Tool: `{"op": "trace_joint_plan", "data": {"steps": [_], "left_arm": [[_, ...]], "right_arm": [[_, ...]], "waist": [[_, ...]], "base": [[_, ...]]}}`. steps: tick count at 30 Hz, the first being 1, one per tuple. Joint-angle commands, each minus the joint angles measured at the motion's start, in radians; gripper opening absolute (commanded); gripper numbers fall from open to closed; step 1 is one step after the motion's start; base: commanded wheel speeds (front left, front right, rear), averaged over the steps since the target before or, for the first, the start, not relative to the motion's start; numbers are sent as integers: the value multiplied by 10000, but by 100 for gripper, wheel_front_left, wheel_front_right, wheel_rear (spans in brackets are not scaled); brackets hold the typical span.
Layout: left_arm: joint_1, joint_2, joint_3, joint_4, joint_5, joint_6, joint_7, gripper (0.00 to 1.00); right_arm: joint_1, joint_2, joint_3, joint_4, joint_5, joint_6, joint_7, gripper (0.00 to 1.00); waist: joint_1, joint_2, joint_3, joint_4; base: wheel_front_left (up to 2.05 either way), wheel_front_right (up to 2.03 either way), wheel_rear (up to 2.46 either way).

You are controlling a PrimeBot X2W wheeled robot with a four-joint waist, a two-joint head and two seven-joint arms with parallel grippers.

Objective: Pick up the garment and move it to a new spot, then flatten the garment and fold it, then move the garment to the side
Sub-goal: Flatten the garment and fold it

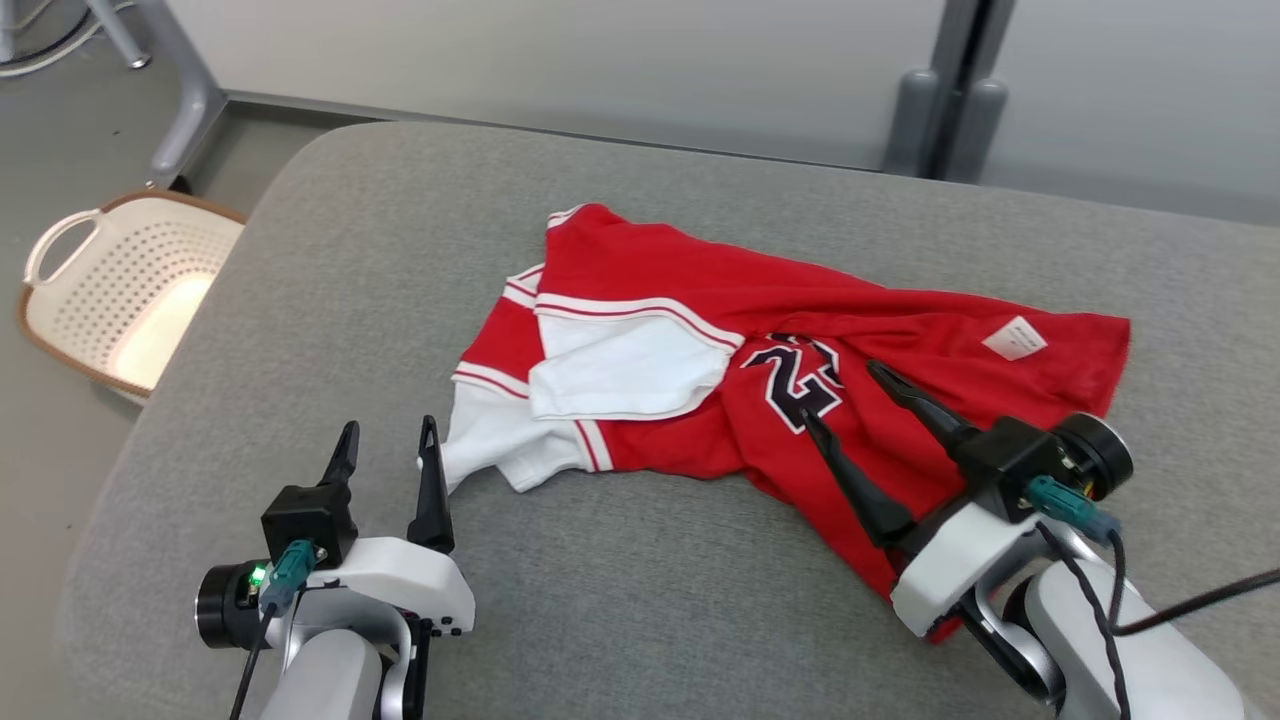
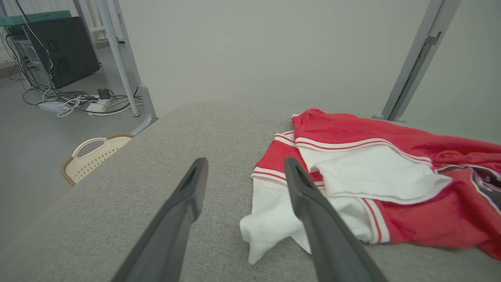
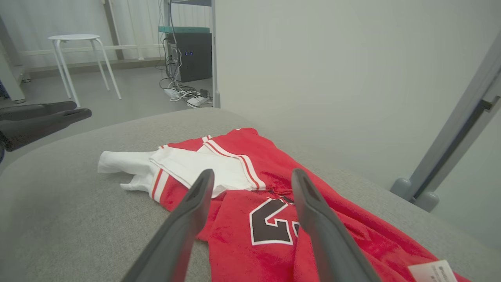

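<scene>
The garment (image 1: 700, 300) is a red jersey with white sleeves, striped trim and a dark number, lying crumpled on the grey padded table (image 1: 330, 290). My left gripper (image 1: 390, 440) stands open just left of the white sleeve end (image 2: 270, 223), nothing between its fingers. My right gripper (image 1: 845, 395) is open too, hovering over the jersey's number (image 3: 274, 223), its fingers apart with nothing pinched. In the right wrist view the left gripper's fingers (image 3: 43, 117) show at the far left edge. The garment (image 3: 242, 188) spreads under the right fingers.
A cream perforated laundry basket (image 1: 120, 290) stands on the floor beside the table's left edge. Grey metal frame posts (image 1: 940, 90) rise behind the table. Cables and a dark computer case (image 2: 58, 51) sit on the floor, with a white stool (image 3: 78, 58) further off.
</scene>
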Motion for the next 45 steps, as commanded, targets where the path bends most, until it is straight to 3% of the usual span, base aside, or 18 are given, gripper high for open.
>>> {"op": "trace_joint_plan", "data": {"steps": [1, 7, 14, 23, 30, 31, 39, 45], "left_arm": [[40, 63, -55, -67, -27, -43, -41, 100], [127, 20, -1003, -227, -705, 42, -43, 100], [65, 16, -1926, -415, -1458, 482, -44, 100], [144, 17, -2120, -882, -1956, 900, -45, 100], [219, 18, -2203, -1085, -2141, 1031, -45, 100], [205, 20, -2213, -1099, -2147, 1049, -46, 100], [-5, 19, -2336, -940, -2234, 1030, -46, 100], [-113, 18, -2400, -862, -2180, 956, -46, 100]], "right_arm": [[-333, -227, 366, 55, 113, -3, 145, 100], [-1797, -1210, 2067, 1098, 407, -4, 864, 100], [-3042, -1724, 3463, 2318, 757, -4, 1087, 100], [-4603, -1838, 5578, 3494, 1306, -4, 1225, 100], [-5420, -1754, 6384, 4458, 1849, -4, 996, 99], [-5585, -1696, 6410, 4652, 2123, -4, 850, 0], [-5894, -1295, 5904, 5064, 3482, -4, 272, 0], [-6202, -1382, 5390, 5134, 4246, -4, 218, 0]], "waist": [[0, -1, 200, 593], [0, -1, 455, 1619], [0, -1, 739, 2467], [0, -1, 1250, 2617], [0, -1, 1510, 2654], [0, -1, 1566, 2658], [0, -1, 1597, 2639], [0, -1, 1624, 2622]], "base": [[0, 0, 0], [0, 0, 0], [0, 0, 0], [0, 0, 0], [0, 0, 0], [0, 0, 0], [0, 0, 0], [0, 0, 0]]}}
